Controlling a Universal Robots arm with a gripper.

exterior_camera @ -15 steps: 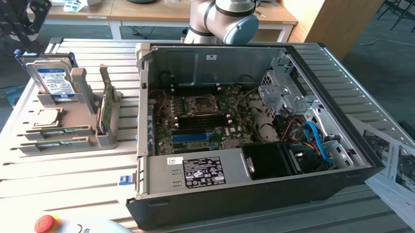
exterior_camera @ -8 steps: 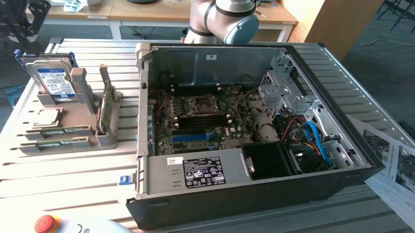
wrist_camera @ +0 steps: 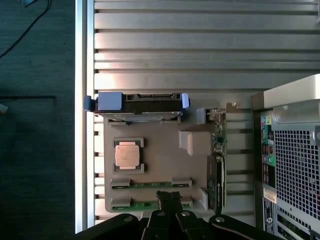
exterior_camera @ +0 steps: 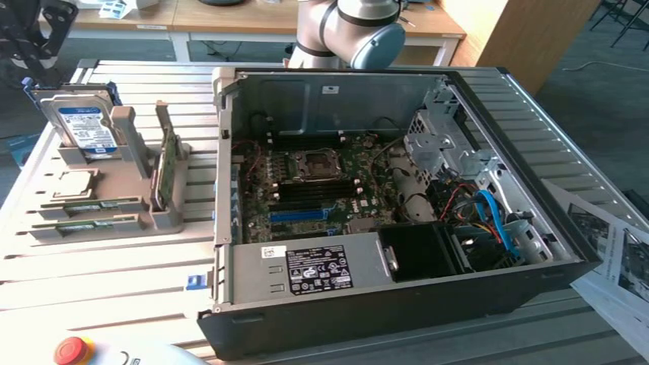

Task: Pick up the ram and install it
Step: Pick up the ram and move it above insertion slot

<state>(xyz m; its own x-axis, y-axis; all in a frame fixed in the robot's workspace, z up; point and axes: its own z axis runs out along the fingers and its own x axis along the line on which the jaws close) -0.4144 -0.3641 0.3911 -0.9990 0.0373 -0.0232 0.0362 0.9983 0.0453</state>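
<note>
Two long green ram sticks [wrist_camera: 150,184] [wrist_camera: 145,204] sit in grooves of a grey holder [wrist_camera: 160,165]; in the exterior view they are the ram sticks [exterior_camera: 87,205] [exterior_camera: 81,226] at the left. A third green board [wrist_camera: 218,170] [exterior_camera: 166,171] stands on edge on the holder's side nearest the case. My gripper [wrist_camera: 170,197] hangs above the holder, shut with nothing in it, its tips over the gap between the two grooved sticks. The open computer case [exterior_camera: 406,190] shows its motherboard with black and blue slots [exterior_camera: 309,199].
On the holder a silver hard drive [exterior_camera: 87,125] [wrist_camera: 137,102] stands upright beside a square CPU chip [exterior_camera: 71,185] [wrist_camera: 128,155]. The arm's elbow [exterior_camera: 355,30] rises behind the case. Papers [exterior_camera: 613,258] lie at the exterior view's right, a red button [exterior_camera: 71,350] at the front.
</note>
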